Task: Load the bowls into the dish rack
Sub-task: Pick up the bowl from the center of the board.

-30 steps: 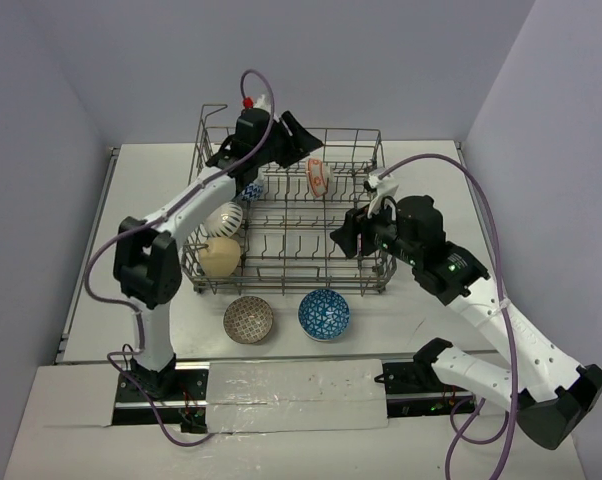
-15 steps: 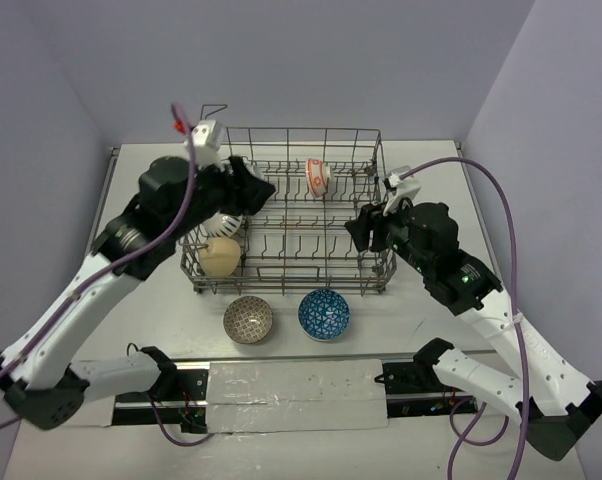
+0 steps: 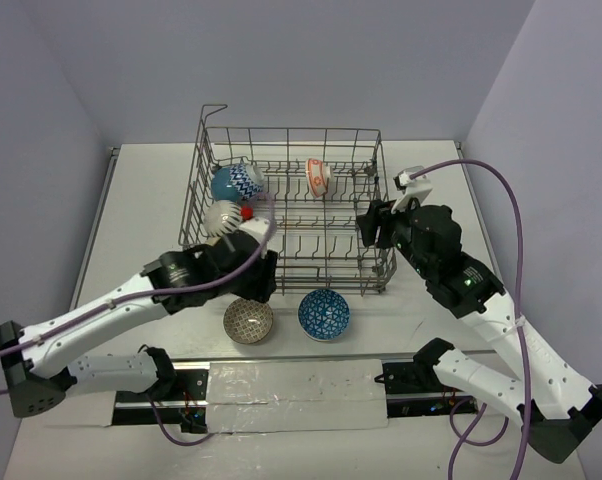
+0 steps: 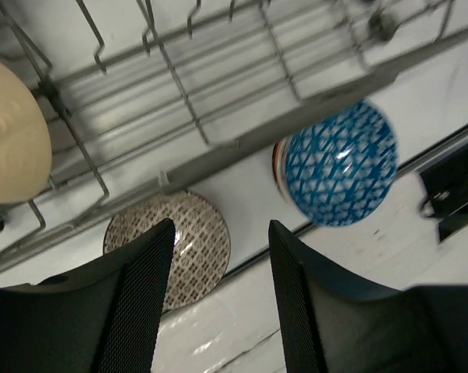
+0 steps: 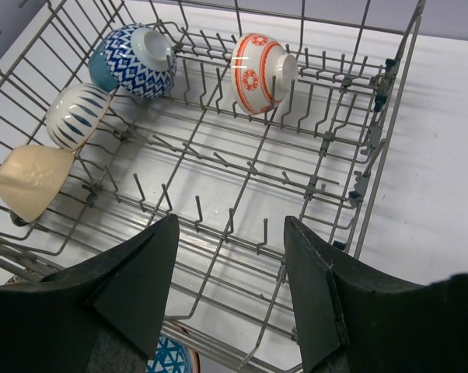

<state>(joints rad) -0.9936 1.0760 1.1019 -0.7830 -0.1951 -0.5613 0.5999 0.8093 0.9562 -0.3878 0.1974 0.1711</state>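
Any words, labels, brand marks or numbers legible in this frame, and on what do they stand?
No text can be read in any view.
Orange-and-white bowl: painted motifs only, no lettering.
Blue lattice bowl: pattern only, slightly blurred.
Brown patterned bowl: pattern only.
Dish rack: bare wire, no tag or label.
Arms: no marking large enough to read.

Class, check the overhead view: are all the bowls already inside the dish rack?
No: a brown bowl and a blue bowl sit on the table in front of the dish rack.
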